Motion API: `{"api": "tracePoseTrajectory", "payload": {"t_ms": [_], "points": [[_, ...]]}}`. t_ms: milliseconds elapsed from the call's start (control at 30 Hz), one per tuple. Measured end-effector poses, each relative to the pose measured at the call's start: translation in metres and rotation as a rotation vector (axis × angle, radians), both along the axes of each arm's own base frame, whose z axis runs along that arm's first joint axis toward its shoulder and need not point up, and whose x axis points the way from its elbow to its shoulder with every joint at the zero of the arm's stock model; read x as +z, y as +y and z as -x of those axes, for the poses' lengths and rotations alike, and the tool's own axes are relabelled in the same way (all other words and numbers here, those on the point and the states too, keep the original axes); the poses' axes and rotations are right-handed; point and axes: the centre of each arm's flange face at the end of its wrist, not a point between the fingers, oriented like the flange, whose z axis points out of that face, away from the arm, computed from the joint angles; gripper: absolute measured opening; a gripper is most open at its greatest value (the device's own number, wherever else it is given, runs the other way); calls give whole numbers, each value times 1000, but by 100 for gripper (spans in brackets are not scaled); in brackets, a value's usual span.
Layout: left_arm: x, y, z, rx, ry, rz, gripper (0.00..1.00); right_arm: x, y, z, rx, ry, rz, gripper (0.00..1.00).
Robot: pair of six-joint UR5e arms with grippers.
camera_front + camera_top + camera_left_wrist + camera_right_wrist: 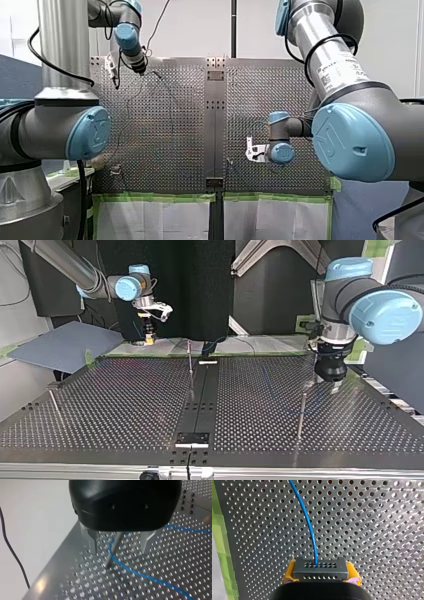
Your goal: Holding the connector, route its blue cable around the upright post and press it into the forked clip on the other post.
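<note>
Blue cable [310,527] leaves the middle of the grey rectangular connector [320,568], whose faces carry rows of small holes, and arcs away over the perforated metal table [374,517]. The connector sits in my right gripper [321,573], with yellow pads [288,571] clamped on its two short ends. In the top view this gripper hangs high near the table's far edge, at the view's left.

My left gripper [120,547] has a black housing and metal fingers [93,541] standing apart. It straddles a thin upright metal post [113,548], with a gap on either side. The cable bends around the post, crossing it above its base.

Writing: a printed label [340,67] on my right arm's silver tube, too blurred to read.
</note>
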Motion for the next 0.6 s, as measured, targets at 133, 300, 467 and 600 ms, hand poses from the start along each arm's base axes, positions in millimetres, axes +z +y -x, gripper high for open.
{"api": "tracePoseTrajectory", "payload": {"t_ms": [133,300,467,600], "points": [[-14,10,-4,5,0,21,85,0,0,0,-1,0,-1,0],[-25,18,-14,-5,-17,64,85,0,1,-1,4,1,-1,0],[-39,15,-28,-40,-21,87,85,0,1,-2,9,0,-1,0],[-44,13,-37,-67,-36,111,85,0,2,-2,11,0,-1,0]]}}
